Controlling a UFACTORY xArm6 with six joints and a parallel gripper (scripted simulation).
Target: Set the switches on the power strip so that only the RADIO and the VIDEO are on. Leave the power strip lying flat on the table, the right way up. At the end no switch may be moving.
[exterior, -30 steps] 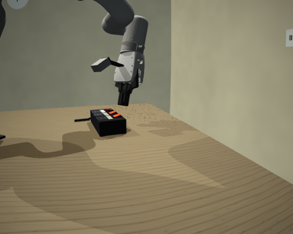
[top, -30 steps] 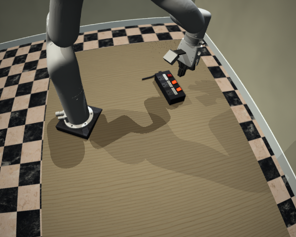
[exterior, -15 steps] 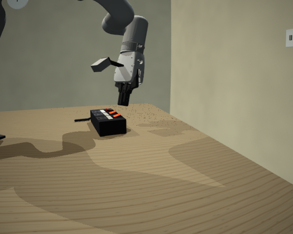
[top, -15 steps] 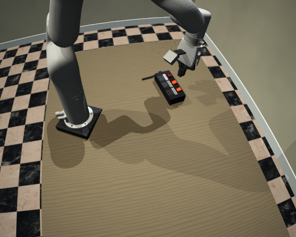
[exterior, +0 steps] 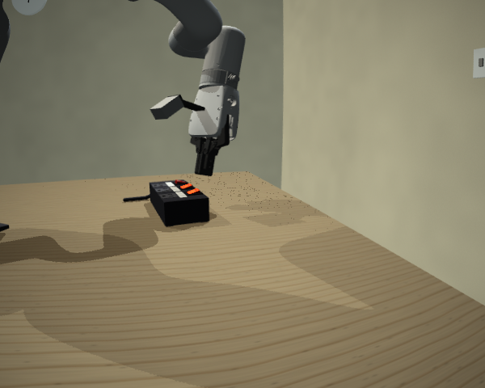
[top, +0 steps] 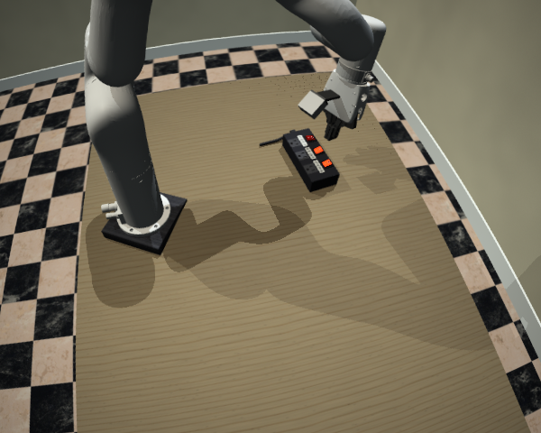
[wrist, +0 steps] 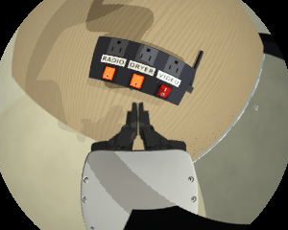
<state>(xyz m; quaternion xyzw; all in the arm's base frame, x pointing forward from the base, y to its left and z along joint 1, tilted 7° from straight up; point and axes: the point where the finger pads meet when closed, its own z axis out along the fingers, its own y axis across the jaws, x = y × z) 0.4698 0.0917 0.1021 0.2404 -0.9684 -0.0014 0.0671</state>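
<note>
A black power strip (top: 310, 158) lies flat on the wooden table, the right way up, with its cord (top: 270, 142) pointing to the far left. The wrist view shows its three labelled switches. The RADIO switch (wrist: 108, 75) glows bright orange. The DRYER switch (wrist: 136, 80) glows bright orange too. The VIDEO switch (wrist: 163, 90) is dark red and unlit. My gripper (top: 331, 134) is shut and empty, hanging a little above the table just beside the strip's long switch side. It also shows in the exterior view (exterior: 204, 170) and in the wrist view (wrist: 139, 107).
The arm's base (top: 142, 224) stands on the table at the left. The table's far right edge and a raised rim (top: 429, 149) run close behind the gripper. A wall with a switch plate (exterior: 481, 61) stands at the right.
</note>
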